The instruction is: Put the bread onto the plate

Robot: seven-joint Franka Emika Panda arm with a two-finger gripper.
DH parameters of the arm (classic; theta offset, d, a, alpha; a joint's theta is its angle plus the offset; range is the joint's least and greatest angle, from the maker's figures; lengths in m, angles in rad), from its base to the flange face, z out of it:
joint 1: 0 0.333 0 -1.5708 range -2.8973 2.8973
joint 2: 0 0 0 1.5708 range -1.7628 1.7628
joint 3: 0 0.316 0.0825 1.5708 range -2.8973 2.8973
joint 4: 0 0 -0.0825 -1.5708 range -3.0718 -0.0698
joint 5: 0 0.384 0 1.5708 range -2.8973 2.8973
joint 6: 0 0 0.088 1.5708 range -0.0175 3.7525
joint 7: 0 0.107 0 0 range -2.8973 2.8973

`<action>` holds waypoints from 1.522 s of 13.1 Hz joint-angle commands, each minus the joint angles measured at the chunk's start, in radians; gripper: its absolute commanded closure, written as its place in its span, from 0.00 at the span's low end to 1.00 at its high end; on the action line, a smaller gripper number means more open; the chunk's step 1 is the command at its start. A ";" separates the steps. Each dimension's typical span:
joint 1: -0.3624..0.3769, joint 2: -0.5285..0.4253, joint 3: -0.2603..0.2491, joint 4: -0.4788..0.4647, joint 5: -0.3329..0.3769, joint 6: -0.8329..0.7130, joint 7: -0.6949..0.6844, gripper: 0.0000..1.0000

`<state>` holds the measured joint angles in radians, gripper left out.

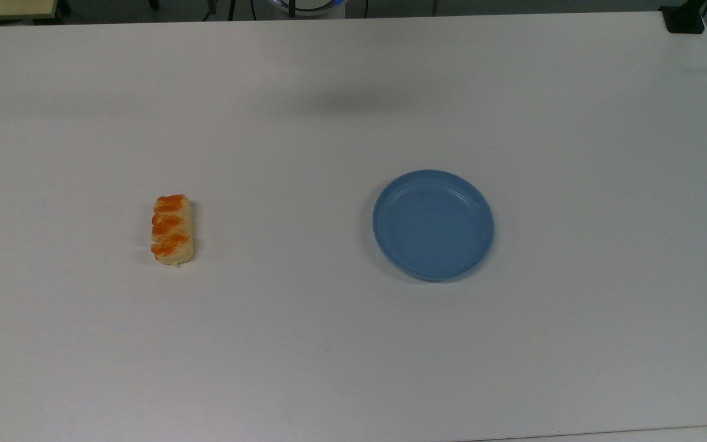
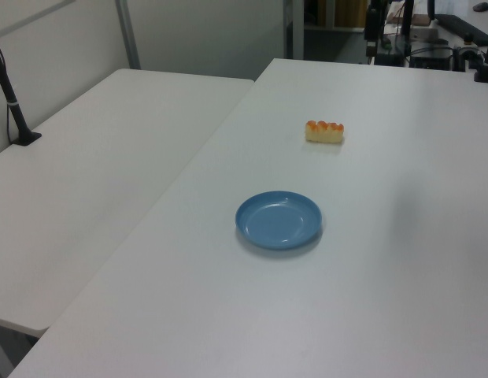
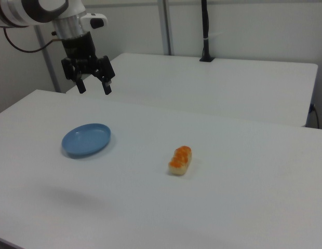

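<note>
progress: nothing is done yet; the bread (image 1: 172, 229) is lying on the white worktop (image 1: 329, 344), well apart from the empty plate (image 1: 433, 224) | gripper (image 3: 93, 86): held high with fingers apart, nothing is gripped | left: grasping, carrying, placing | writing: none is seen

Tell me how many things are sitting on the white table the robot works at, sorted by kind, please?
Bread: 1
Plate: 1
Total: 2 things on the table. The gripper hangs open in the air above it, holding nothing.
</note>
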<state>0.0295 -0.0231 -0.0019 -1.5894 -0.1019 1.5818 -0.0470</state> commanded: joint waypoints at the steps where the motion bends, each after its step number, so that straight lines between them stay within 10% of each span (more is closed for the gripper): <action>1: -0.002 -0.028 -0.003 -0.026 0.011 -0.026 0.001 0.00; 13: -0.007 -0.015 -0.021 -0.012 0.011 -0.014 -0.014 0.00; 20: -0.137 0.119 -0.033 0.005 0.041 0.136 -0.167 0.00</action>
<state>-0.0650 0.0255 -0.0318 -1.5891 -0.0829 1.6370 -0.1306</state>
